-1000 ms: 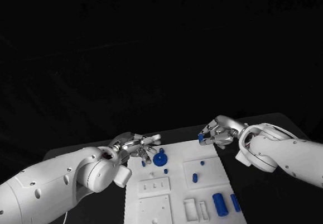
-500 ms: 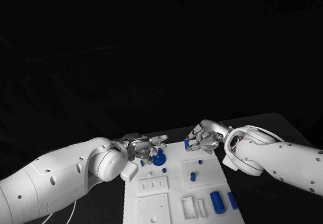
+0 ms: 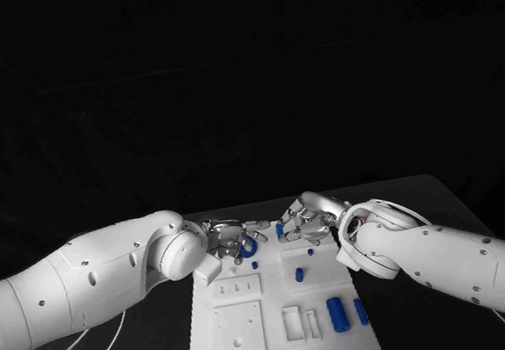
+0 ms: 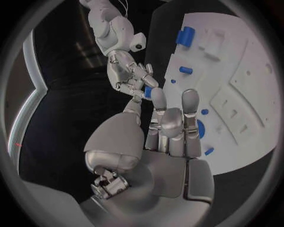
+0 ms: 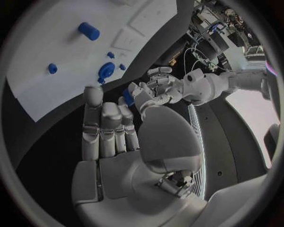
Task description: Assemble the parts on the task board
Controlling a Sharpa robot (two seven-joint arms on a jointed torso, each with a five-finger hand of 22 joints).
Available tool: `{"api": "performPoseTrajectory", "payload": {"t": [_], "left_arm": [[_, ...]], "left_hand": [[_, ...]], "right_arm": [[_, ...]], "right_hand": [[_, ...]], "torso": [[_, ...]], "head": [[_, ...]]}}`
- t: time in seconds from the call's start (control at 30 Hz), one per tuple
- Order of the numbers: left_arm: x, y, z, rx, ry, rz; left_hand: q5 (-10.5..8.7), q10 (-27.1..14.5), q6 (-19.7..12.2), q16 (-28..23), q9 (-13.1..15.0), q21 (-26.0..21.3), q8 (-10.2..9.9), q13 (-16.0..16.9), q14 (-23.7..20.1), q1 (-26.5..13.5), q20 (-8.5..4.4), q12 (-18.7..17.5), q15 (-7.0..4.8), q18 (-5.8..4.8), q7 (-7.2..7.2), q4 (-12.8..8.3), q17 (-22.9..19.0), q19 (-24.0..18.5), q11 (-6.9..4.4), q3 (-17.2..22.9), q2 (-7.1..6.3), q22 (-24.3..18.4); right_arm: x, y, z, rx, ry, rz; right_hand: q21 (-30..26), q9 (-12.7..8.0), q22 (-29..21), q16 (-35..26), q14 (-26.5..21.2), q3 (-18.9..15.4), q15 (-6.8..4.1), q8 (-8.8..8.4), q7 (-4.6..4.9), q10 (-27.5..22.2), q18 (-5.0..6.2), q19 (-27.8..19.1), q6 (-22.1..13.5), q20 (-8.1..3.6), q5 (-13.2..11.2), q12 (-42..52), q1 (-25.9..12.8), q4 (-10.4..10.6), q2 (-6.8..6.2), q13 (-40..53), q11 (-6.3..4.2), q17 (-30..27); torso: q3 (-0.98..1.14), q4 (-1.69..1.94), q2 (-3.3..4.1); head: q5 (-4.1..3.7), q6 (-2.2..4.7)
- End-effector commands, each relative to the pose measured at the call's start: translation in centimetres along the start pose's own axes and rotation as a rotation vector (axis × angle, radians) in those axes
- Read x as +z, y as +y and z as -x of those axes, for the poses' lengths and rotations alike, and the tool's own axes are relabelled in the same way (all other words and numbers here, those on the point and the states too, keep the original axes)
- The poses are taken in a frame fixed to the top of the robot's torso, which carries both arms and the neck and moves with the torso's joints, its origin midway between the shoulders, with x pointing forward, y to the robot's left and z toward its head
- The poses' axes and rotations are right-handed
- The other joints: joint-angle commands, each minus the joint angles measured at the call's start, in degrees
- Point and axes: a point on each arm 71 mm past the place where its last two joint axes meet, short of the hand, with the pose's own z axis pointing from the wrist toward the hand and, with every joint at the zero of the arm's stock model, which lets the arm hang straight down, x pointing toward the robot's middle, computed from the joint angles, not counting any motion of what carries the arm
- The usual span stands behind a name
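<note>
Bench [image 3: 396, 199] black, backdrop dark. No writing legible on the white task board [image 3: 271, 349] at mid-bench. Left robot hand [image 3: 227, 237] and right robot hand [image 3: 305, 220] meet over the board's far end. Right robot hand pinches a small blue part [image 4: 147, 92] at its fingertips; left robot hand's fingers are spread, holding nothing visible. Blue ring piece [image 3: 249, 247] lies just beside the left fingers, partly hidden. Large blue cylinder [image 3: 337, 314] lies near the board's close right edge.
</note>
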Motion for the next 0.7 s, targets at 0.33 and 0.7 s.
{"api": "performPoseTrajectory", "payload": {"t": [0.33,0.7], "left_arm": [[0.2,-0.3,-0.6,0.096,0.005,0.045],[0.3,-0.4,-0.6,0.127,-0.014,0.049]], "left_hand": [[2.71,-0.9,-3.7,0.6,20.9,-2.0,7.1,1.0,0.1,-2.3,-0.57,1.9,-0.34,0.21,-1.24,1.0,0.7,0.8,-0.65,1.7,-3.00,3.5],[2.03,-1.6,-4.8,0.7,23.7,-3.1,7.7,1.2,0.0,-2.5,-0.51,2.9,-0.28,0.18,-1.20,4.1,0.6,1.2,-0.57,3.6,-4.61,5.5]], "right_arm": [[0.2,0.6,-1.0,-0.010,0.045,0.010],[0.3,1.2,-1.5,-0.010,0.072,0.018]], "right_hand": [[0.3,0.0,-0.2,0.1,0.4,0.4,-0.01,0.22,0.27,0.3,1.10,2.6,-0.4,0.40,-0.2,0.4,-0.3,0.0,0.03,0.1,0.24,0.2],[0.3,0.0,-0.3,0.1,0.4,0.4,0.00,0.21,0.30,0.3,1.14,2.6,-0.5,0.42,-0.3,0.4,-0.4,-0.1,0.05,0.1,0.26,0.2]], "torso": [[0.06,0.04,0.10],[0.06,0.18,0.23]], "head": [[-0.81,0.18],[-0.86,0.39]]}}
